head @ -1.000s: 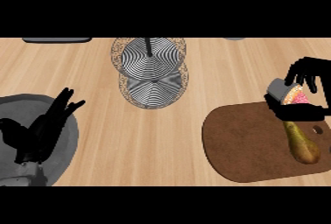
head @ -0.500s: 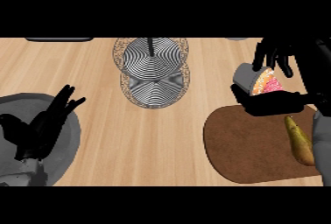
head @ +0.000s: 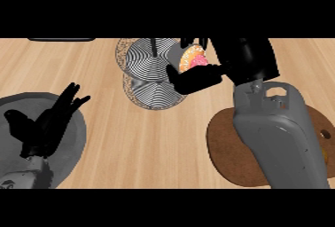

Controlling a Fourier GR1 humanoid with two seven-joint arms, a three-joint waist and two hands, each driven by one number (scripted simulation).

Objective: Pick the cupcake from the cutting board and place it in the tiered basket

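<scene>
My right hand [head: 229, 62] is shut on the cupcake [head: 192, 59], whose pink and orange frosting shows between the thumb and fingers. It holds the cupcake in the air at the right rim of the tiered basket [head: 150, 71], a wire stand with striped round tiers at the top centre. The brown cutting board [head: 226, 142] lies at the right, largely hidden by my grey right forearm [head: 278, 133]. My left hand [head: 46, 124] rests open at the left, fingers up.
A grey round plate [head: 72, 133] sits under my left hand at the left edge. A pear lies on the board's right part, largely hidden by my forearm. A dark object [head: 62, 39] lies at the top left edge.
My right hand has carried the cupcake up off the cutting board and leftward to the basket's rim. The forearm now covers the board. The left hand has stayed put.
</scene>
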